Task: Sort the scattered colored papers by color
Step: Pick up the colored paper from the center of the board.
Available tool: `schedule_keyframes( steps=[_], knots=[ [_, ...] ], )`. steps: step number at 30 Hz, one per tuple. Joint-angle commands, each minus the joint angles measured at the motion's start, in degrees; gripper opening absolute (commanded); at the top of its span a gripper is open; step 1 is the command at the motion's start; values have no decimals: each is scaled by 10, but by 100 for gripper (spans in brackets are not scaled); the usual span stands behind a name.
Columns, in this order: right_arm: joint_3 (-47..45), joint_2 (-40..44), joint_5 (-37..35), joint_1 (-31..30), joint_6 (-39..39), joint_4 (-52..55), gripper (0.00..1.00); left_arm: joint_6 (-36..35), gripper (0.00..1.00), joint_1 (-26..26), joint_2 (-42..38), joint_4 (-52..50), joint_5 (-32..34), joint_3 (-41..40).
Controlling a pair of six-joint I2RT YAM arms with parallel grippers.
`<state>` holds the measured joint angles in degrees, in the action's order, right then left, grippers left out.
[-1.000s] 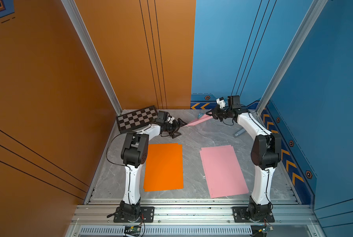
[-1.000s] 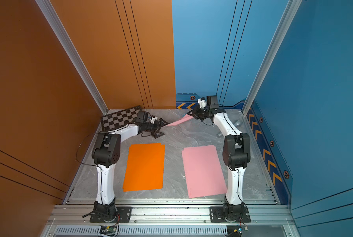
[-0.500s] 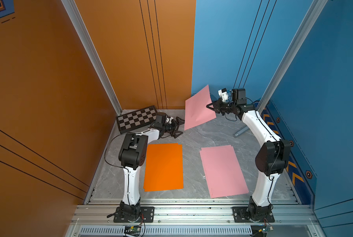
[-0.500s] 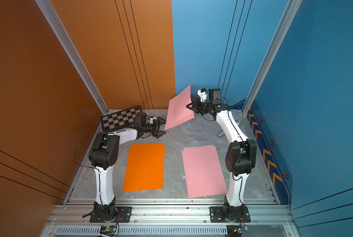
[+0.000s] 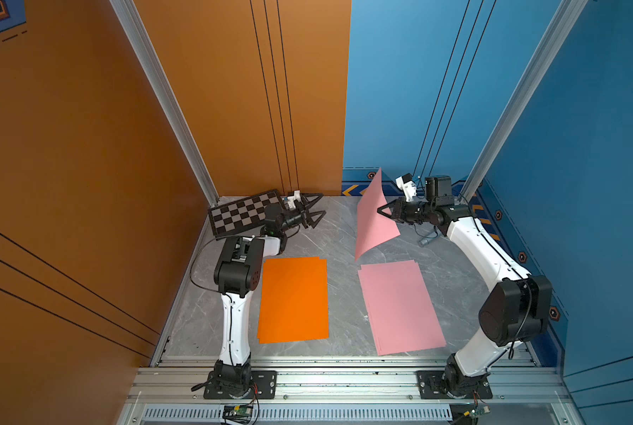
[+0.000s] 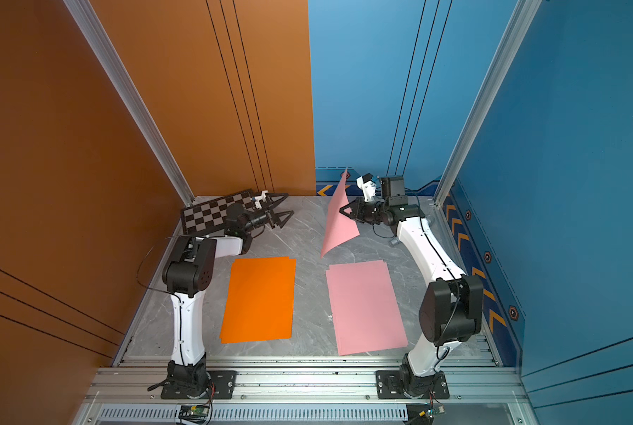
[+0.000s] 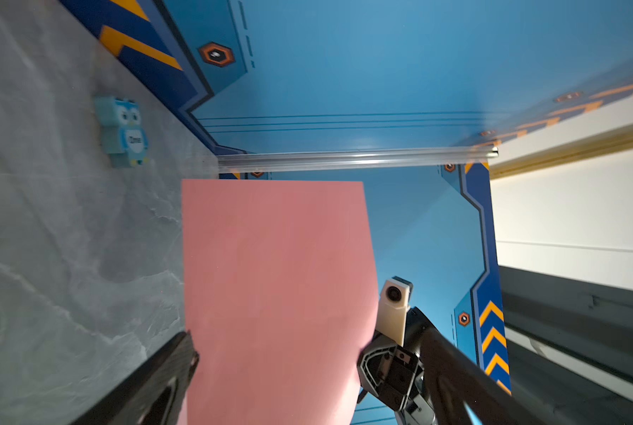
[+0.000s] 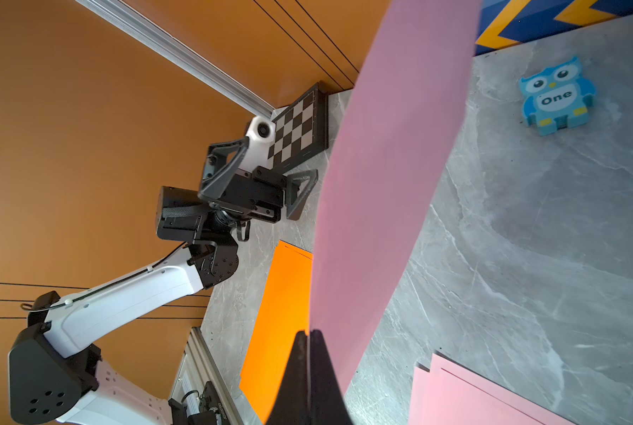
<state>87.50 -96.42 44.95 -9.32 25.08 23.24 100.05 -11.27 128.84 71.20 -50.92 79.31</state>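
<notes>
– Two piles lie flat on your grey marble-patterned tabletop (image 5: 340, 239): the stack of bright orange paper sheets (image 5: 293, 300) by your left arm and the stack of light pink paper sheets (image 5: 399, 305) by your right. Where is the loose one?
– In the air. Your right gripper (image 5: 379, 210) is clamped on one edge of the single light pink sheet (image 5: 372, 220). It hangs tilted, its low corner near the pink stack's far edge. Your left gripper (image 5: 322, 204) gapes wide, holding nothing, beside the black-and-grey checkered board (image 5: 241, 215).
– Risks?
– You pinch only the rim, so the limp sheet may slip or fold. Lowered carelessly, it could shove the stack askew; released high, it may drift.
– Any writing?
– Only "One", on the blue owl-shaped block (image 8: 556, 97).
</notes>
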Motion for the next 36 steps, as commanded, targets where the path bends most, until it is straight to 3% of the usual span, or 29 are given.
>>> schedule_keyframes(
  steps=[1, 10, 15, 27, 36],
  knots=[
    [2, 24, 3, 4, -7, -15, 0, 25, 98, -25, 22, 96, -31, 26],
    [-57, 125, 28, 8, 54, -164, 0, 25, 98, -64, 45, 96, -33, 39],
    [-135, 162, 69, 24, 147, -312, 0, 39, 98, -75, 54, 96, -33, 40],
    [-282, 179, 70, 48, 171, -381, 0, 88, 98, -102, 33, 96, -33, 80],
    [-322, 188, 83, 67, 149, -346, 0, 90, 99, -101, 11, 96, -33, 74]
  ],
)
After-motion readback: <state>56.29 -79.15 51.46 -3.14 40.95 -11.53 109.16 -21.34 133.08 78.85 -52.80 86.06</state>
